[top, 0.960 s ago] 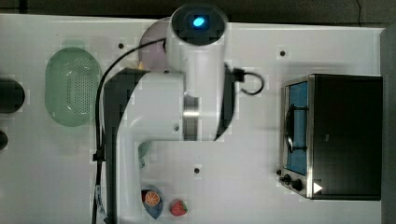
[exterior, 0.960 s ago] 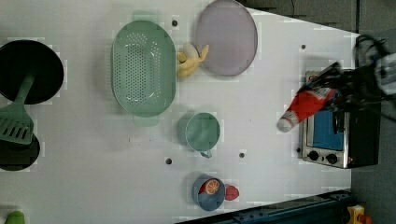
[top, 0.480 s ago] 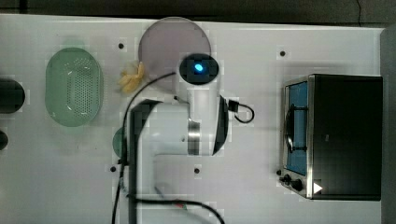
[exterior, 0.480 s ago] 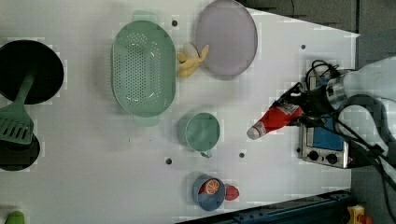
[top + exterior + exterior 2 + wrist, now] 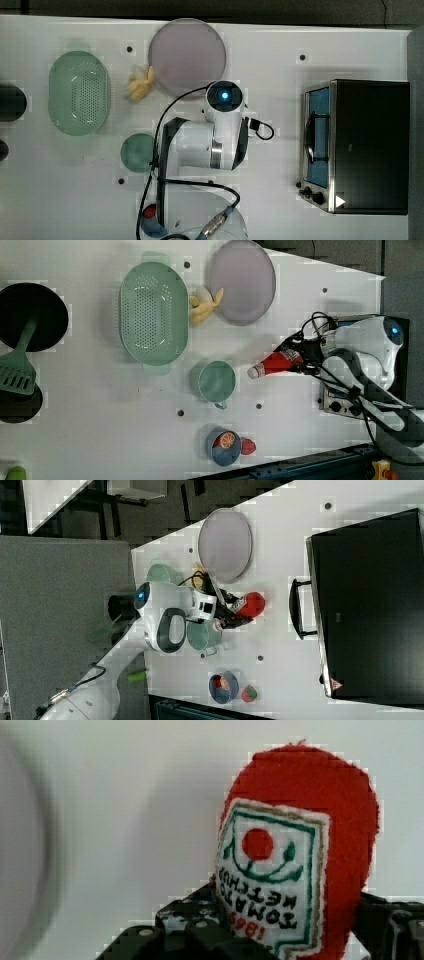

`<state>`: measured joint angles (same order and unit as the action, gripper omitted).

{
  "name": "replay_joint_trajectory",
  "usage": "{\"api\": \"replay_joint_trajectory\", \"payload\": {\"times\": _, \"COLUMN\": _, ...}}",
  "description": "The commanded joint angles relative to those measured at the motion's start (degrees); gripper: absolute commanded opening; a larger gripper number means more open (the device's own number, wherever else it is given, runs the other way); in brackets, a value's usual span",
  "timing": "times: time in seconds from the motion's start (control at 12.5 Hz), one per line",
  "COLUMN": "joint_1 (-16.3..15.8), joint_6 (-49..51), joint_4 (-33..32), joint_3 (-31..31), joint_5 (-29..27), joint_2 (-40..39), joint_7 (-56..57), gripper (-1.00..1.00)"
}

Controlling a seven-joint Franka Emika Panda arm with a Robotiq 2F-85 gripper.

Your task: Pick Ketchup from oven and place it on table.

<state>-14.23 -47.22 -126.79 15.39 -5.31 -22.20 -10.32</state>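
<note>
The black gripper clamps the slim red plush Ketchup bottle near its base, held tilted above the white table. Just beyond its white cap stands a teal mug; releasing here risks the bottle toppling or rolling into it.

Bright, even light washes the white desk almost flat, with only faint soft shadows under the arm. All views look blocky and smeared. In the wrist view, the curved shape far beside the claw is blurred.
</note>
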Motion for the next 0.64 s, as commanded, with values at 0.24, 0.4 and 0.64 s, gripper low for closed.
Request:
{"api": "replay_joint_trajectory", "payload": {"times": 0.24, "joint_1": -0.1, "joint_6": -2.2, "joint_4": -0.9, "joint_3": 0.2, "joint_5": 0.9, "joint_2": 1.4, "joint_7": -1.8, "gripper": 1.0}}
{"api": "replay_joint_trajectory", "payload": {"times": 0.4, "joint_1": -0.1, "joint_6": -1.4, "joint_4": 0.2, "joint_3": 0.6, "joint_5": 0.9, "joint_2": 5.4, "joint_7": -1.8, "gripper": 1.0}}
{"api": "replay_joint_trajectory", "payload": {"times": 0.64, "joint_1": -0.1, "joint_6": 6.0, "joint_4": 6.2, "joint_3": 0.8, "joint_5": 1.0, "joint_2": 13.6, "joint_7": -1.8, "gripper": 1.0}}
